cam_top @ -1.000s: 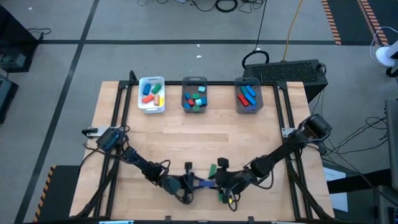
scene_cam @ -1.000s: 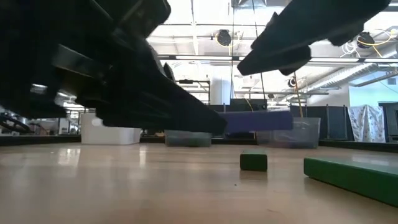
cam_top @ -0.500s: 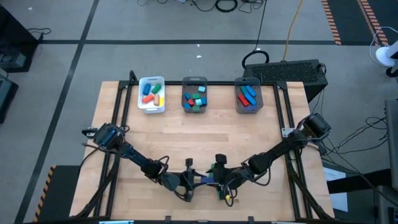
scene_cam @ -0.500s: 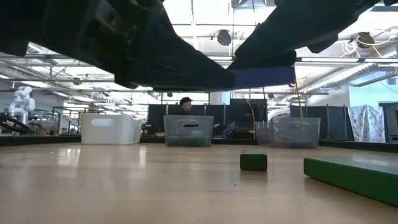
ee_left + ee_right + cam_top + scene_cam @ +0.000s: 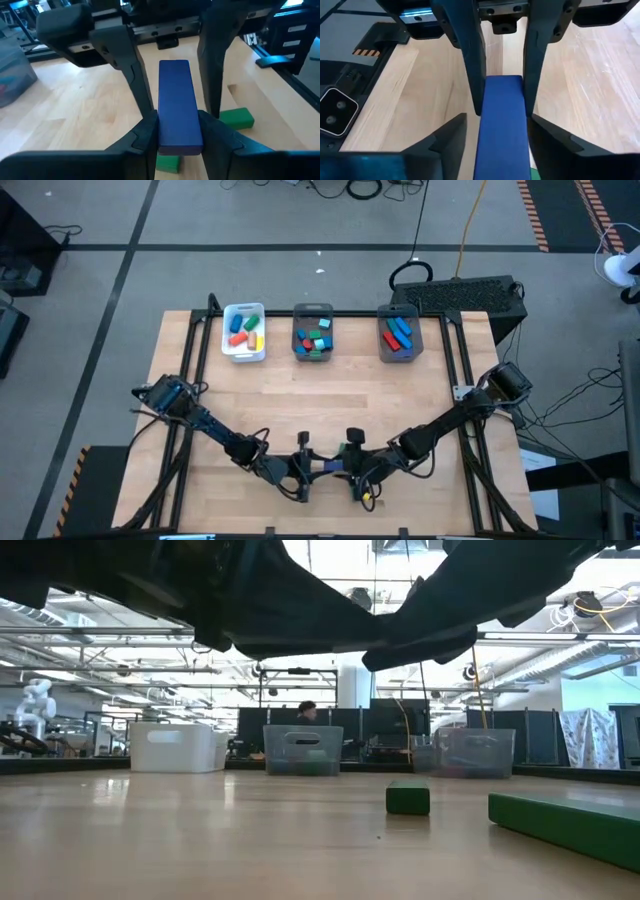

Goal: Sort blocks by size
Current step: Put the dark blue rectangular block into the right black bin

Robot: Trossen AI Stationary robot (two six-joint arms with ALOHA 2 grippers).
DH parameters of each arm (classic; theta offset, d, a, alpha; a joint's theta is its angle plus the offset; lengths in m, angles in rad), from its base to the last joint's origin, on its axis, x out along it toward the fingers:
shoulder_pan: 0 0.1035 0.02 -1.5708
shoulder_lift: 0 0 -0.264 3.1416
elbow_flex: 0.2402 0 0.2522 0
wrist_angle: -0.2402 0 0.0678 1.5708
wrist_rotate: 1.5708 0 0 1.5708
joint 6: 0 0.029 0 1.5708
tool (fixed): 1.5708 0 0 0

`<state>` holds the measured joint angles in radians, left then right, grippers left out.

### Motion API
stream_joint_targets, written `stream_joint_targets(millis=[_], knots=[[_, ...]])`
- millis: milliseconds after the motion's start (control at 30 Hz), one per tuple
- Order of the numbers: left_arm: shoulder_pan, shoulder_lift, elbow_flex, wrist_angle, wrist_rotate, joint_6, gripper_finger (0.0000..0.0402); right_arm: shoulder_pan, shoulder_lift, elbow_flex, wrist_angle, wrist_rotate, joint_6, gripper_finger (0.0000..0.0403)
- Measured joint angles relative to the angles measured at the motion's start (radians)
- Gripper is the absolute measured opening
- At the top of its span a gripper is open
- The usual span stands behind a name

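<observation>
Item, the blue bar (image 5: 179,107): a long, plain dark-blue block with squared ends and a smooth matt face. We find it lifted off the table (image 5: 400,395), near the front edge at the middle, lying lengthwise between the two grippers.

Left gripper (image 5: 177,132): we see its fingers (image 5: 145,132) pressed against both long sides of the bar at one end, jaws narrowed to the bar's width and holding it.

Right gripper (image 5: 502,127): it faces the left one over the bar's other end. We see its fingers (image 5: 450,132) standing either side of the bar with a gap on each side, jaws open and not gripping.

Loose blocks: a short green block (image 5: 408,799) sits on the table under the grippers, and a long green bar (image 5: 570,825) lies flat just beside it, nearer the front edge.

Containers along the far edge: a white tray (image 5: 244,355) with red, orange, green, blue and yellow blocks; a grey middle bin (image 5: 313,310) with small blue, green, teal and red ones; a grey right bin (image 5: 398,310) with long blue and red bars.

In the way: in the low view both arms fill the upper part as dark shapes and hide the blue bar. A person (image 5: 306,712) shows far behind the middle bin.
</observation>
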<state>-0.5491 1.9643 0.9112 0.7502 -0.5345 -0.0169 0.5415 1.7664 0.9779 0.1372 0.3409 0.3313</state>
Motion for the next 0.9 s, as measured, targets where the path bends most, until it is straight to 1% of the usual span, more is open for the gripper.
stream_joint_targets(millis=[233, 333, 400, 567, 633, 733, 833, 900], knots=[[0.001, -0.001, 0.0, -0.006, -0.001, -0.001, 0.0112, 0.001, 0.0, 0.0, -0.001, 0.022, 0.0, 0.0113], [0.001, -0.001, 0.001, -0.008, -0.004, -0.014, 0.0112, -0.001, 0.0, -0.001, -0.006, 0.036, -0.002, 0.009], [0.001, -0.001, 0.001, -0.009, -0.002, -0.015, 0.0117, -0.001, 0.0, -0.001, -0.005, 0.036, -0.003, 0.0089], [0.002, -0.001, 0.002, -0.023, 0.003, 0.0, 0.0193, -0.001, 0.0, -0.001, -0.003, 0.025, 0.001, 0.0089], [0.001, -0.001, 0.002, -0.023, -0.003, 0.0, 0.0215, -0.005, -0.005, -0.001, -0.014, 0.019, 0.006, 0.0089], [-0.001, 0.0, 0.001, -0.04, 0.0, -0.001, 0.0231, -0.017, -0.021, -0.001, -0.06, 0.029, 0.023, 0.0089], [-0.007, 0.0, 0.0, -0.053, -0.012, -0.022, 0.0234, -0.03, -0.035, 0.003, -0.115, 0.036, 0.041, 0.0089], [-0.012, 0.0, 0.0, -0.082, -0.038, -0.034, 0.0236, -0.039, -0.051, -0.003, -0.166, 0.041, 0.063, 0.0089]])
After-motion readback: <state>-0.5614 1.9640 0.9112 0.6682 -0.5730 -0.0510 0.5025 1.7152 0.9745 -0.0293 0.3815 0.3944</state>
